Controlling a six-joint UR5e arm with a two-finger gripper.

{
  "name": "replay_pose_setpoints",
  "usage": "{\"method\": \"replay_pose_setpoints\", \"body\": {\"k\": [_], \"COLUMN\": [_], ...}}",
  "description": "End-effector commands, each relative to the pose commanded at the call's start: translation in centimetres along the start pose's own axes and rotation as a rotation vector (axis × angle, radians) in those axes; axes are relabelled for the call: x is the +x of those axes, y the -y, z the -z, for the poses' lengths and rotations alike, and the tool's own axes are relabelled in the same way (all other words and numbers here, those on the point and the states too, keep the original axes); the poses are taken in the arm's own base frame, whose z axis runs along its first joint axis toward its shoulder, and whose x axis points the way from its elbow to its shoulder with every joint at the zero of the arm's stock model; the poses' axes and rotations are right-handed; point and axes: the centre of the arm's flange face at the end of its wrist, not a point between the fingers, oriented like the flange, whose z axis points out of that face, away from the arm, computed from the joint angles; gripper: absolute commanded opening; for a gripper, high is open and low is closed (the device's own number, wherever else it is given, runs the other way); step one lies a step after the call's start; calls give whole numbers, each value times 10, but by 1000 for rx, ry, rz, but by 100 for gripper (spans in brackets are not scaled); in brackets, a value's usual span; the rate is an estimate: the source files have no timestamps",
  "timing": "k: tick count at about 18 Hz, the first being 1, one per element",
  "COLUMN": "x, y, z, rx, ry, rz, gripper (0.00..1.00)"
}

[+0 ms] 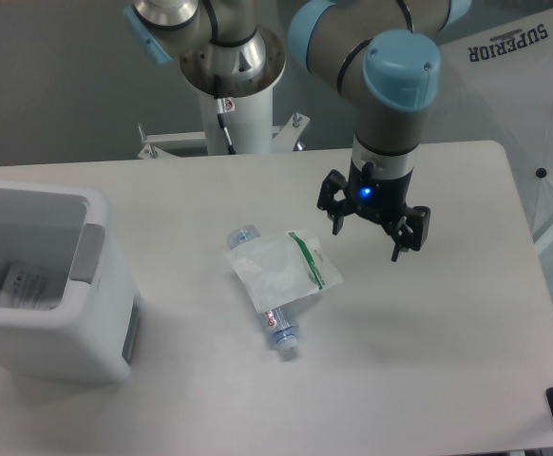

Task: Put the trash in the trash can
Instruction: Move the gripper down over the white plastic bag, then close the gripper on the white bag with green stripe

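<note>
Two pieces of trash lie together near the middle of the pale grey worktop (429, 323): a clear zip plastic bag with a green stripe (281, 271) rests on top of a small clear plastic bottle with a red-marked label (278, 323), whose two ends stick out at about eleven and five o'clock from under the bag. The white boxy plastic trash can with a grey side panel (44, 294) stands at nine o'clock from them, well apart, its mouth facing up to take a drop. The black two-finger tool (371, 228) hangs at three o'clock from the bag, above the worktop, jaws spread and holding nothing. Because the bag covers the bottle, it probably has to be lifted first.
</note>
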Motion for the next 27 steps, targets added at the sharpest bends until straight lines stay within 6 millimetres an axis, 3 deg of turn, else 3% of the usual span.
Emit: {"method": "replay_pose_setpoints", "body": {"k": [7, 10, 13, 16, 22, 27], "x": [11, 23, 35, 57, 86, 117], "y": [-1, 4, 15, 40, 74, 96], "z": [-6, -18, -24, -34, -69, -113], "rx": [-4, -14, -24, -31, -81, -261], "ry": [-19, -45, -49, -72, -108, -25], "rz": [8, 72, 226, 295, 409, 325], "gripper": [100, 100, 100, 100, 100, 100]}}
